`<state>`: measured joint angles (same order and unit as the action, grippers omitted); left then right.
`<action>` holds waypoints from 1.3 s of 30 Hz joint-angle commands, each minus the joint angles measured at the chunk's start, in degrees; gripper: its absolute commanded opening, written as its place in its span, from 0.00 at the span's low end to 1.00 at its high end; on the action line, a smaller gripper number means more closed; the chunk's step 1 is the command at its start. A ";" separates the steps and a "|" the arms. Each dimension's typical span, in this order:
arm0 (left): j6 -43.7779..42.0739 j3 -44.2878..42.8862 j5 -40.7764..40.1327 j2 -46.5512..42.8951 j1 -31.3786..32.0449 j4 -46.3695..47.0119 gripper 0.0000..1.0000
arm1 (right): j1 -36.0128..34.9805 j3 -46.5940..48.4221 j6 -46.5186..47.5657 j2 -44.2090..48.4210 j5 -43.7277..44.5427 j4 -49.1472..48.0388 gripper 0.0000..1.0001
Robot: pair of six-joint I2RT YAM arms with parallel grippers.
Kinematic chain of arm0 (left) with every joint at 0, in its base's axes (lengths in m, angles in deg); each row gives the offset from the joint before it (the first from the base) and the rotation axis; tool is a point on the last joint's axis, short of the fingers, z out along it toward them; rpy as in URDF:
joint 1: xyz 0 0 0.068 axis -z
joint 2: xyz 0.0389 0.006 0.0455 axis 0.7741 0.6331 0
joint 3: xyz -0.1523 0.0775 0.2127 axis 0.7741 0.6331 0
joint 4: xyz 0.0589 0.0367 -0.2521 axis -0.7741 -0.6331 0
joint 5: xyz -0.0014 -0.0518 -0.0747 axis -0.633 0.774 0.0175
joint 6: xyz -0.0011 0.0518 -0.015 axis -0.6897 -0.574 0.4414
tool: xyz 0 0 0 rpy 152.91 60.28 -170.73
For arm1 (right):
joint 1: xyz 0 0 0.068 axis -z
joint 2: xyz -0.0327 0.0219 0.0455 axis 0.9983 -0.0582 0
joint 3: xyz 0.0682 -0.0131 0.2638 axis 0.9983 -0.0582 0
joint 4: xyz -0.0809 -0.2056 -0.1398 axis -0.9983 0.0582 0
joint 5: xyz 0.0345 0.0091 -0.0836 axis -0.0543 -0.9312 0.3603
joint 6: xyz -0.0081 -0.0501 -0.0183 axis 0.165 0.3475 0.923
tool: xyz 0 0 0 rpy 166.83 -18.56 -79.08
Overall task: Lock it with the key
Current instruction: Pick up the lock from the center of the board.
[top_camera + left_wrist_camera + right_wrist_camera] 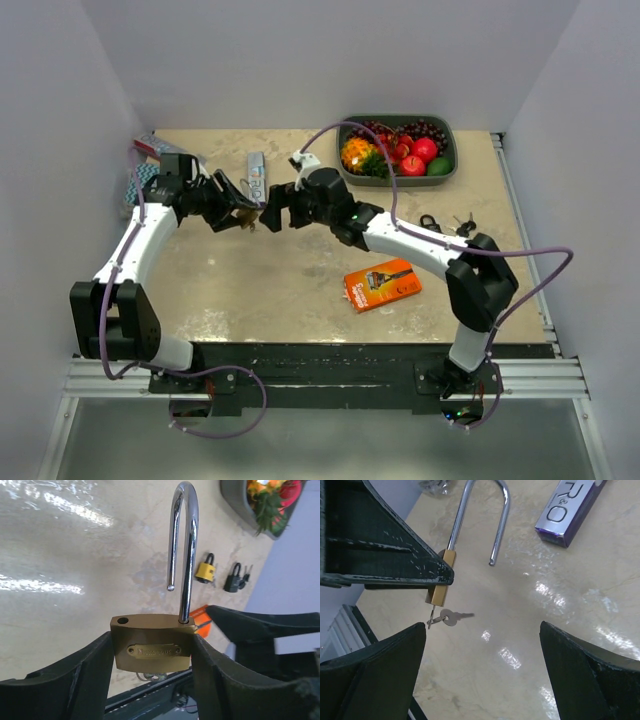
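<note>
My left gripper (150, 655) is shut on a brass padlock (151, 642) and holds it above the table. Its long chrome shackle (183, 545) stands open, one leg out of the body. In the right wrist view the padlock (442, 582) shows edge-on, with a key in its underside and a spare key (452, 617) dangling from a ring. My right gripper (482, 650) is open and empty, just right of the padlock, facing it. In the top view the two grippers meet at the padlock (248, 218).
A grey basket (398, 176) of fruit stands at the back right. An orange box (381, 284) lies at the middle front. Two small padlocks with keys (448, 224) lie right of centre. A purple box (570, 507) and a packet (150, 146) lie at the back left.
</note>
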<state>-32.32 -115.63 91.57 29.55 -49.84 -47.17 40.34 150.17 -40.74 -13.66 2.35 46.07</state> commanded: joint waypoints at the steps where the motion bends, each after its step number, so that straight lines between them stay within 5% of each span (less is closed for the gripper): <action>1: 9.90 1.10 7.81 -4.12 -0.62 7.59 0.00 | -2.97 3.57 -4.98 -1.05 4.02 -6.39 0.99; 8: 14.04 1.10 9.14 -4.65 -0.89 8.91 0.00 | -4.39 5.32 -7.27 -3.69 10.51 -9.82 0.97; 15: 15.71 0.75 10.72 -4.65 -0.89 9.70 0.00 | -6.40 7.08 -6.05 -6.50 16.14 -10.18 0.74; 23: 16.94 0.22 11.69 -5.70 -0.89 10.41 0.00 | -8.25 7.96 -5.78 -7.82 18.00 -11.23 0.63; 26: 17.03 1.01 11.87 -6.40 -0.89 10.58 0.00 | -8.52 8.31 -5.61 -8.00 19.66 -10.88 0.48; 32: 16.77 2.68 11.17 -7.90 -0.89 9.62 0.00 | -8.61 8.75 -4.82 -7.82 22.21 -10.09 0.00; 36: 16.33 3.74 11.25 -7.99 -0.89 10.06 0.00 | -8.52 7.88 -2.97 -6.60 20.73 -11.32 0.00; 39: 15.01 4.70 11.08 -8.25 -2.73 9.88 0.26 | -8.52 7.08 -1.83 -4.76 19.76 -11.85 0.00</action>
<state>-17.13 -111.83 99.00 24.37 -51.11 -38.56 31.27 156.84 -46.75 -22.21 20.36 36.67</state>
